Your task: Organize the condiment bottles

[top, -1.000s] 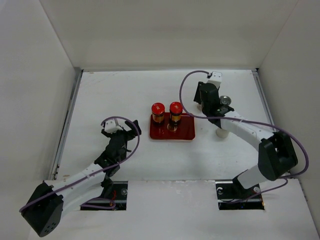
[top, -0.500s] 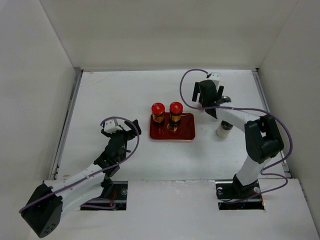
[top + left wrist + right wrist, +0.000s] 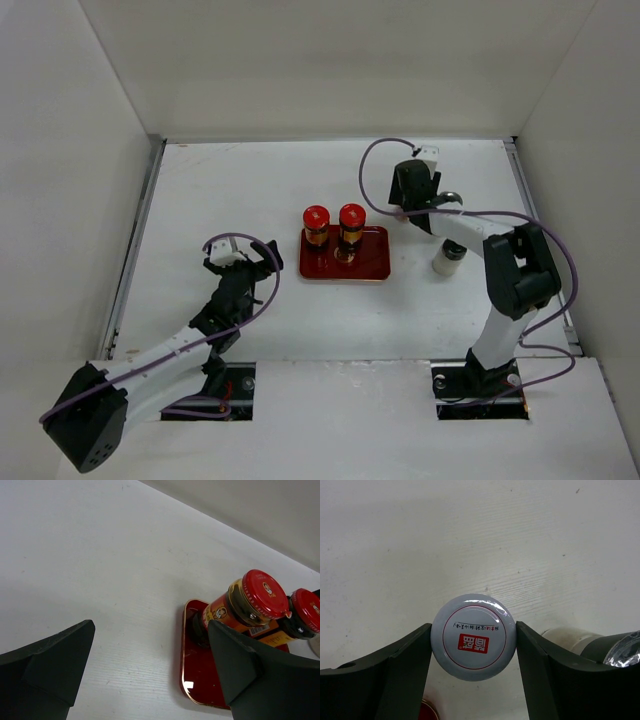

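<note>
**Worktop** [image 3: 220,190]: carries every item.

**Right arm:** over the last second it has reached down. This has uncovered the white bottle [image 3: 447,258], which stands apart on the near side of the right pincer [image 3: 473,628].

**Tray** [image 3: 372,262]: lies to the near left of the right pincer, apart from it, and ahead and to the right of the left pincer [image 3: 150,625]. Two red-capped jars [image 3: 317,225] stand upright on its far half.

**Silver-topped bottle** [image 3: 572,637]: just beside one finger [image 3: 545,680] of the right pincer, outside the grasp.

**Pale-capped bottle** [image 3: 473,639]: sits squarely between the right pincer's fingers, which are clenched against opposite sides of its cap. It still stands on the worktop.

**Left pincer:** released, spread wide, nothing between its fingers. It has not moved.

**Assessment:** two of the five bottles are on the tray. The new grasp suggests the pale-capped bottle goes there next. The silver-topped bottle is close enough to be knocked on lift-off.
</note>
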Robot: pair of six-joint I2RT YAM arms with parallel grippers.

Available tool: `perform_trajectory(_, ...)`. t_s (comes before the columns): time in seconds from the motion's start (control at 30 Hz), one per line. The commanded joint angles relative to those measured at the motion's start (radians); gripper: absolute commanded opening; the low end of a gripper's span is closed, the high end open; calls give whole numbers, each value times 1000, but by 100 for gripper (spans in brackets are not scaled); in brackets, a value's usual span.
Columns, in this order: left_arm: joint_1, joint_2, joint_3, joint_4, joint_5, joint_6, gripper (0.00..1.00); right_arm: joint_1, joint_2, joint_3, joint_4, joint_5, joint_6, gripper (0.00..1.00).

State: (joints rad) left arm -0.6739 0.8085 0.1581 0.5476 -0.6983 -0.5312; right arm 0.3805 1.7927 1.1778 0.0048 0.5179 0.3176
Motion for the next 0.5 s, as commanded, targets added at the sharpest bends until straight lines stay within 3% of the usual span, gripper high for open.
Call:
perform_trajectory(0.0,13,9,8,54,10,-7,100,25,-113,-16,47,25,0,59)
perform_trajectory(0.17,6,29,9,74,23,-9,100,120,-265,-98,89,28,-14,58)
perform_trajectory(0.47,3,15,3,78,25,-9,100,281,-286,-170,139,73,0,58)
